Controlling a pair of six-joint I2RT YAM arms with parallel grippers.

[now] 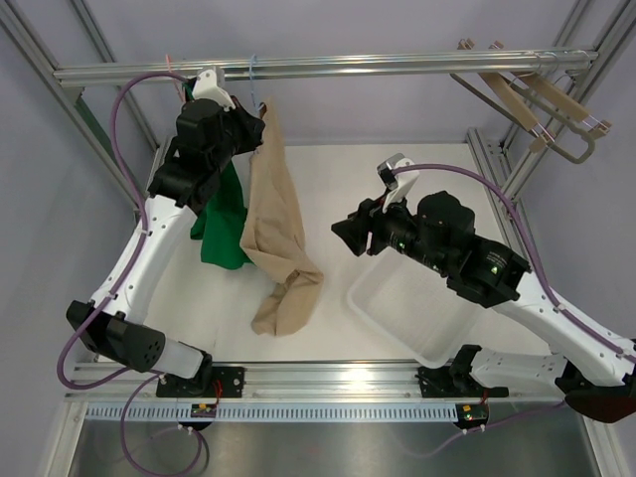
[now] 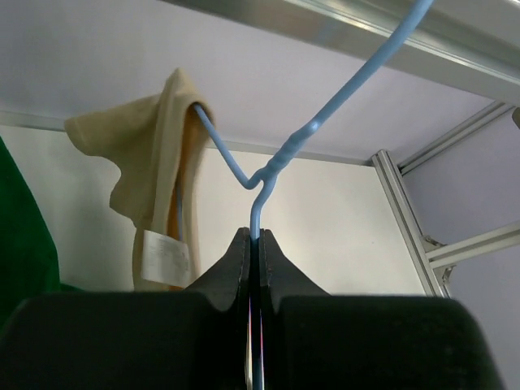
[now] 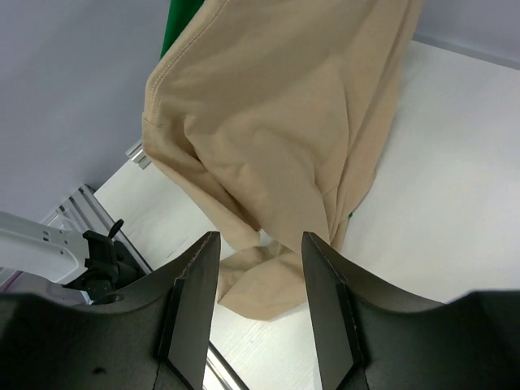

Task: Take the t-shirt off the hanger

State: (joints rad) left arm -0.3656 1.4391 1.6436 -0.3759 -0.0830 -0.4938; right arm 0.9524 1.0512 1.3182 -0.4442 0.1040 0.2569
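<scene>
- Far left, one green garment hangs down to the tabletop, partly hidden by the left arm, which crosses in front of it.
- The left hand is raised to the top rail, with its jaws pressed tight on the wire of the single blue hanger, just under the twisted neck.
- The beige t-shirt hangs from that hanger's one visible shoulder, just right of the green garment. Its collar is bunched there with a white label showing, and its lower end lies crumpled on the tabletop.
- The right hand is well apart from the shirt, pointing at it with the jaws half spread and nothing between them.
- One clear plastic bin sits on the tabletop under the right arm.
- Far right, wooden hangers hang on the rail; their count is unclear.
</scene>
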